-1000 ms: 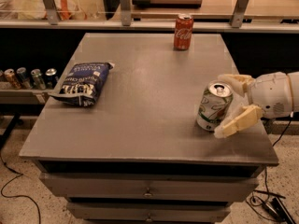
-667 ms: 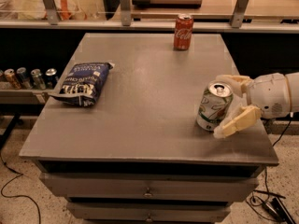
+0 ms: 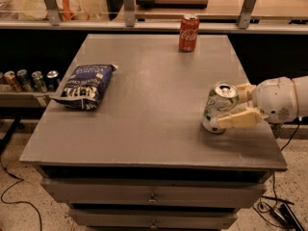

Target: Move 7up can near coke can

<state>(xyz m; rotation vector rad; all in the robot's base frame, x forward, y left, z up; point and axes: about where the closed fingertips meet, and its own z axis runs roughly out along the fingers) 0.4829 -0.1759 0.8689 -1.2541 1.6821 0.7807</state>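
The 7up can (image 3: 217, 105), white and green with a silver top, stands on the grey table (image 3: 154, 109) near its right front edge. My gripper (image 3: 227, 106) reaches in from the right. Its near finger (image 3: 238, 118) lies against the can's front side, and the far finger (image 3: 244, 87) is behind the can, but the gripper is not yet shut on the can. The can still rests on the table. The coke can (image 3: 188, 32), red with white script, stands upright at the table's far edge, well beyond the 7up can.
A blue chip bag (image 3: 86, 85) lies on the table's left side. Several small cans (image 3: 29, 80) stand on a low shelf to the left. A counter with metal posts (image 3: 127, 6) runs behind the table. Cables (image 3: 276, 211) lie on the floor at right.
The near finger has swung in from an outward angle to lie against the 7up can. The can and the arm have stayed in the same place.
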